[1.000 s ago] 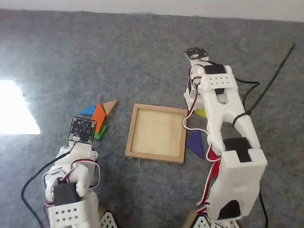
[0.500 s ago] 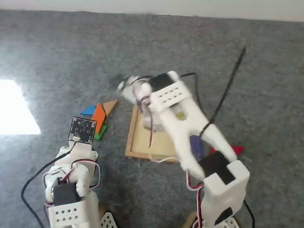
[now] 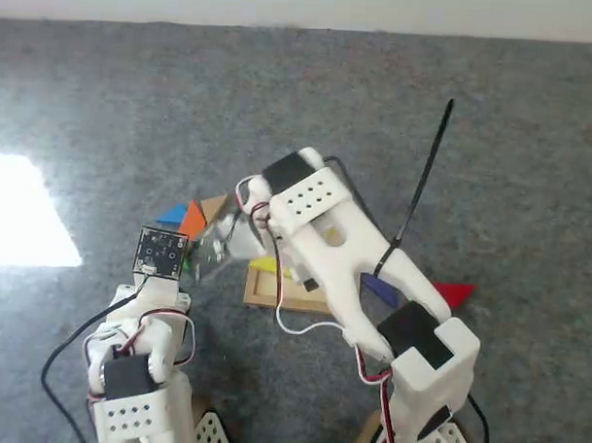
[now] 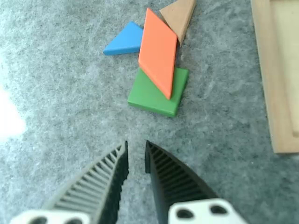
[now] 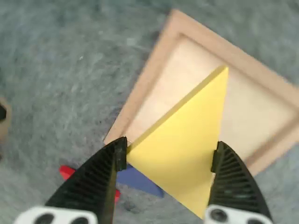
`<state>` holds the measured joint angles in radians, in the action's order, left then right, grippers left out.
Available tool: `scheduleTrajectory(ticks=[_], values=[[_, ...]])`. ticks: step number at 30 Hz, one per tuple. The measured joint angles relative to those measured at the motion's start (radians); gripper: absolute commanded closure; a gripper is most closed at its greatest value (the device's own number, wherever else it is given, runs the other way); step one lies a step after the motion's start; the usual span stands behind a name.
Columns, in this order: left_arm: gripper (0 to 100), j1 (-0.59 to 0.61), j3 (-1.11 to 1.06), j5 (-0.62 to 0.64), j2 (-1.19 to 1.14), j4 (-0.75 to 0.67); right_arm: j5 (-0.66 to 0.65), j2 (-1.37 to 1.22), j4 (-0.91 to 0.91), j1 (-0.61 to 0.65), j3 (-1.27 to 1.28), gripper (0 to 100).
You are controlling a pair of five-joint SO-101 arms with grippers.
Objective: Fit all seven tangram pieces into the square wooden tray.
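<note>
My right gripper (image 5: 170,148) is shut on a yellow triangle (image 5: 182,154) and holds it over the near corner of the square wooden tray (image 5: 140,95). From above, the right arm (image 3: 320,217) lies across the tray (image 3: 259,298), with the yellow triangle (image 3: 265,266) at the tray's left edge. Left of the tray lie a blue triangle (image 4: 125,41), an orange parallelogram (image 4: 158,52), a tan triangle (image 4: 180,15) and a green square (image 4: 154,95). My left gripper (image 4: 136,147) sits just short of the green square, fingers nearly together and empty.
A red triangle (image 3: 452,292) and a dark blue piece (image 3: 379,286) lie on the grey carpet to the right of the tray. The orange parallelogram partly overlaps the green square. A black cable (image 3: 429,168) rises from the right arm.
The right arm has swung from the tray's right side across to its left edge, carrying the yellow triangle. The red triangle now shows on the right. The left arm has stayed still.
</note>
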<state>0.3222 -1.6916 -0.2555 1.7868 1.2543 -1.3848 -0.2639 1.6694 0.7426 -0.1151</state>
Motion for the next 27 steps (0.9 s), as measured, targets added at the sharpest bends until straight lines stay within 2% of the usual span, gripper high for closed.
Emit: scheduleTrajectory(ticks=[8,13,24,27], values=[[94,0.000,0.000,0.000,0.000,0.000,-0.422,-0.029,0.008,0.018,0.000,81.2],[94,0.000,0.000,0.000,0.000,0.000,-0.654,-0.126,-0.020,-0.025,-0.003,81.2],[94,0.000,0.000,0.000,0.000,0.000,-0.700,-0.361,-0.066,-0.037,-0.241,80.7],[94,0.000,0.000,0.000,0.000,0.000,-0.700,-0.399,-0.057,-0.038,-0.292,76.2]])
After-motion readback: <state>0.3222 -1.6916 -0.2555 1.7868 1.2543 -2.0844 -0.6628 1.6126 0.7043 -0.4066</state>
